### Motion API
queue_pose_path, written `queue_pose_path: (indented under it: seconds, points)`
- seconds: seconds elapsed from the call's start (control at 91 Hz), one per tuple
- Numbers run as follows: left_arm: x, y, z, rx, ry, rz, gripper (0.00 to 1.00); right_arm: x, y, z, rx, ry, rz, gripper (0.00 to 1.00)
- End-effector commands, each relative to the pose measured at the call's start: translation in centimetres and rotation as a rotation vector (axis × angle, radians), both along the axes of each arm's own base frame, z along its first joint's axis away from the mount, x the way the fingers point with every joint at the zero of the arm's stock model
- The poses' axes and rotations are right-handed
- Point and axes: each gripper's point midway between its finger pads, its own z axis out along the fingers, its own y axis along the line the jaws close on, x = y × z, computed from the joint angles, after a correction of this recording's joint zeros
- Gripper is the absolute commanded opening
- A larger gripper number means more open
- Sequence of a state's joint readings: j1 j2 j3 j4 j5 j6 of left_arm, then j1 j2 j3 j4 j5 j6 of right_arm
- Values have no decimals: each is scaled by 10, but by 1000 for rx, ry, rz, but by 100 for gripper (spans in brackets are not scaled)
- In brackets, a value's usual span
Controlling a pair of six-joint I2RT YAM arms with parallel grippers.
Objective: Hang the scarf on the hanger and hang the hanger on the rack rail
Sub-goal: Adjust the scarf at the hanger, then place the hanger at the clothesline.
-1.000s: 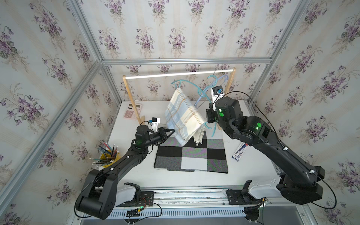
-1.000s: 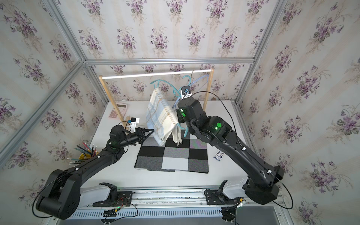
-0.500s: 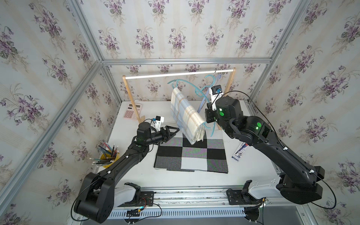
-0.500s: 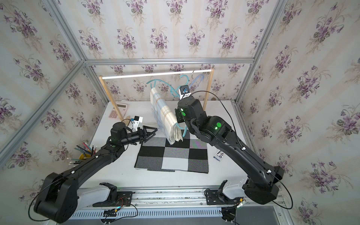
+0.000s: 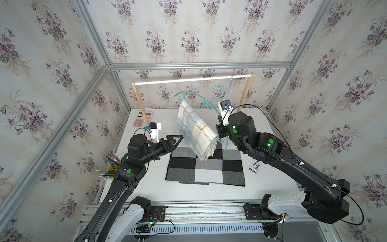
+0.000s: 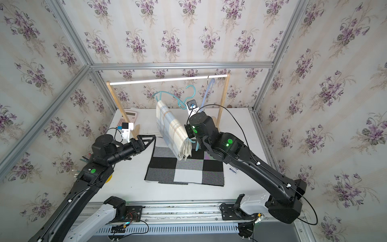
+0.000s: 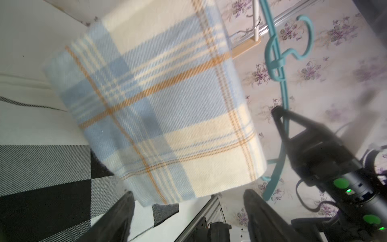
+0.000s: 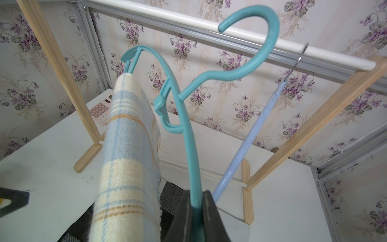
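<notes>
Right claw (image 8: pixel 195 199) is chopped off by the wrist view's edge, only its tips showing on the hanger (image 8: pixel 192 159), and in both top views it's just right of the scarf (image 5: pixel 195 130), which buries the hanger's lower bar and the far middle of the checked cloth (image 5: pixel 205 171). Left claw (image 7: pixel 188 193) is blurred and cut at the edge in its wrist view. On the left, the left arm (image 5: pixel 125 178) covers most of the pencil cup (image 5: pixel 110 168); the card (image 5: pixel 256 167) on the right is too small to read.

Lab rig: alu frame (image 5: pixel 199 65), wallpapered panels (image 5: pixel 188 31).
</notes>
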State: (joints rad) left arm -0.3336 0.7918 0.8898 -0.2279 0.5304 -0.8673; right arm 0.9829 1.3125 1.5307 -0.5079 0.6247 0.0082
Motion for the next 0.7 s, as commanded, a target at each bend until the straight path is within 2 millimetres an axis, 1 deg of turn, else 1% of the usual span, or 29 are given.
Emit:
queue_pose_path:
  seconds: [0.0,0.033,0.132,0.242,0.396,0.604,0.692]
  points:
    - [8,13,6,41,74,113,78,2,4,27,31,-138,-42,0]
    - [9,13,15,42,85,123,77,0,7,26,9,-164,-48,0]
    - [16,11,36,63,107,182,75,-4,16,22,-64,-236,-67,0]
    - [28,5,51,82,122,238,75,-4,22,16,-123,-282,-94,0]
    - [53,-4,58,108,172,284,75,-10,32,7,-194,-331,-95,0]
    - [83,-25,65,133,191,285,76,-16,39,3,-251,-372,-91,0]
    - [94,-32,71,135,181,277,76,-17,41,3,-253,-372,-85,0]
